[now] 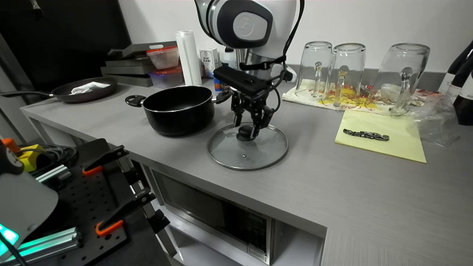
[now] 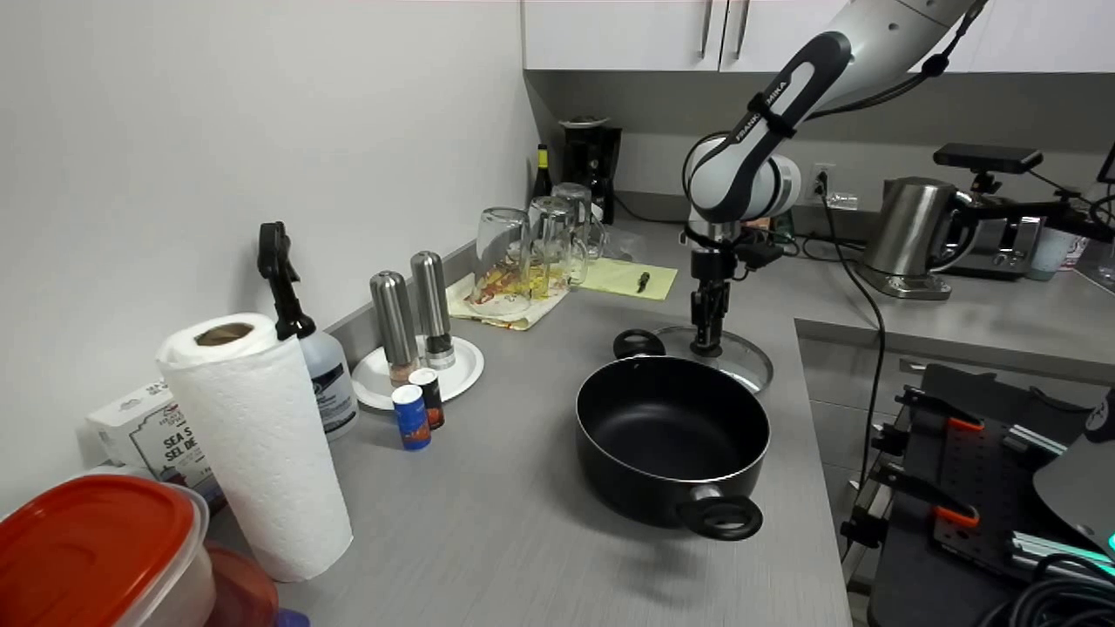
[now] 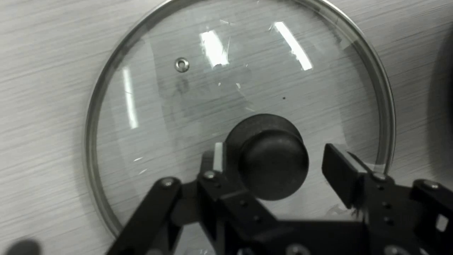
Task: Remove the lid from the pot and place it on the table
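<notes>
The glass lid (image 1: 258,155) lies flat on the grey table (image 1: 317,181), knob up, beside the pot; it also shows in an exterior view (image 2: 747,355), partly behind the pot. The black pot (image 1: 177,120) stands uncovered and looks empty inside; it also shows in an exterior view (image 2: 623,470). My gripper (image 3: 277,159) is low over the lid with its fingers apart, one on each side of the black knob (image 3: 274,166). A gap shows between the knob and the right finger in the wrist view; whether the left finger touches it I cannot tell.
Glass mugs (image 1: 342,74) stand upside down on a cloth by the wall. A yellow sheet (image 1: 384,147) bears a dark metal strap (image 1: 366,135). A frying pan (image 1: 85,96), a paper towel roll (image 2: 261,453) and two mills (image 2: 396,322) stand along the counter. The lid is near the table's front edge.
</notes>
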`<state>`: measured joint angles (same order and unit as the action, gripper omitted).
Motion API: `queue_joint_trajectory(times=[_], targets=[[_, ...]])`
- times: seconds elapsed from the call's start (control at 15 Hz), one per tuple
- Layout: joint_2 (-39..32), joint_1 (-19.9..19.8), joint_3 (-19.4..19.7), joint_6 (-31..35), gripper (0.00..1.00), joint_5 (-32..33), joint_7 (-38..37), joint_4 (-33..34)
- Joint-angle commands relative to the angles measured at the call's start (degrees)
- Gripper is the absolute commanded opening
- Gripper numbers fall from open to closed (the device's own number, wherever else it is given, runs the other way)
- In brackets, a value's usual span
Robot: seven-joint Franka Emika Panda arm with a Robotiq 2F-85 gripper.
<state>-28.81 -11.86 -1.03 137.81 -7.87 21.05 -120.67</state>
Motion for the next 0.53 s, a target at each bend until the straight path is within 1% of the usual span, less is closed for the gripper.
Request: queue_joint_trajectory(times=[0.0,0.27,0.33,0.47], targets=[[1.13,-1.03,-1.05,0.96,0.99,-1.45,1.6,-0.85],[2.25,-0.64,-0.71,2.39,1.0,-1.3,0.48,-1.78],[0.5,-0.13,-0.17,0.45,1.0,0.06,-0.02,0.02],[0.66,-0.14,-0.18,0.99,1.0,0.07,-0.03,-0.01]])
